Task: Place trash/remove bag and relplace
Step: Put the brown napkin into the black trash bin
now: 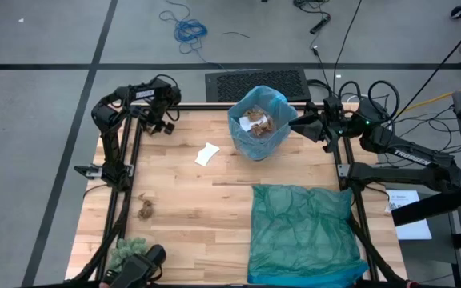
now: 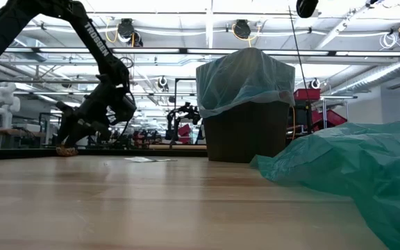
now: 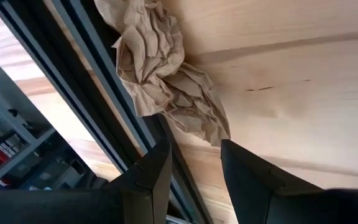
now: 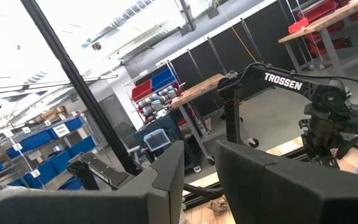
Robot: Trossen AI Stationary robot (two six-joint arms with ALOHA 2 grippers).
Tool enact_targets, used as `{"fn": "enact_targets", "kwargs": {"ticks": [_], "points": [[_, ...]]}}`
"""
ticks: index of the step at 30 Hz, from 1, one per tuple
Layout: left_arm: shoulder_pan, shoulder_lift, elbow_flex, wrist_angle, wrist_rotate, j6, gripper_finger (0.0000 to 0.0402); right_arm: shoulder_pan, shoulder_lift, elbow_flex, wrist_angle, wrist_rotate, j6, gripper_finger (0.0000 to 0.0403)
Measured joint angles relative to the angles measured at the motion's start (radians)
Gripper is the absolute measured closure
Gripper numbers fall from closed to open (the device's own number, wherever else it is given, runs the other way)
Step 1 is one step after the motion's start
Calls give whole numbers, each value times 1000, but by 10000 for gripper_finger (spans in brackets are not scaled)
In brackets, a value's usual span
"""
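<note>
High view, blue-lined bin [image 1: 256,128] holding brown paper wads [image 1: 256,122], left end effector [image 3: 194,163] part-open, empty

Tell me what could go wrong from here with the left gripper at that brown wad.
The left gripper stands open just short of the brown wad, which lies against the table's frame rail. Closing may catch the rail or pinch only a loose fold. The carry to the bin could then drop it.
</note>
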Motion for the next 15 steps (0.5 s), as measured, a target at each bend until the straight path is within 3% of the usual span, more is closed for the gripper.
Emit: {"fn": "enact_targets", "kwargs": {"ticks": [15], "points": [[-45,0,-10,-8,-19,78,265,0,0,0,0,18,-3,319]]}}
